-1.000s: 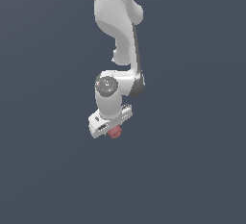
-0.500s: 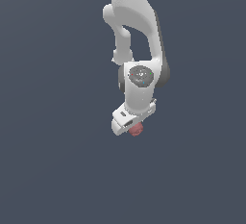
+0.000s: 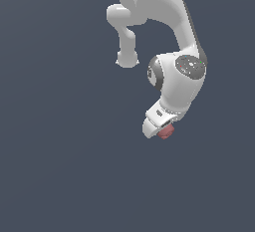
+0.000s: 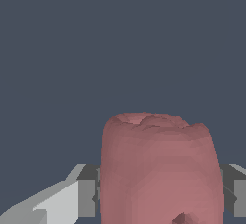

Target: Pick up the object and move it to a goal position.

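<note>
- the object, a reddish-pink lumpy piece, is seen in the wrist view wedged between the two fingers, with a pad pressed against each of its flanks and no gap visible on either side.
- the gripper is therefore judged to be closed on the object; in the exterior view only a small pink part shows, sticking out just past the fingertips.
- the object is held clear of any surface, with nothing but flat grey background around it in both views; no goal marker can be made out.
- the lifting step is judged done, and the carry toward the goal is taken to be the step in hand.
- a slip is the main risk: the sides gripped look rounded and the top uneven, so the piece could be squeezed outward from between the pads if the wrist is swung or stopped sharply.
- how deep the object sits between the pads cannot be told, as its far end is cut off by the frame edge; a shallow hold would make a drop more likely.
- since the goal is not visible, a misplaced release could also result if the fingers were opened before the position is confirmed.
</note>
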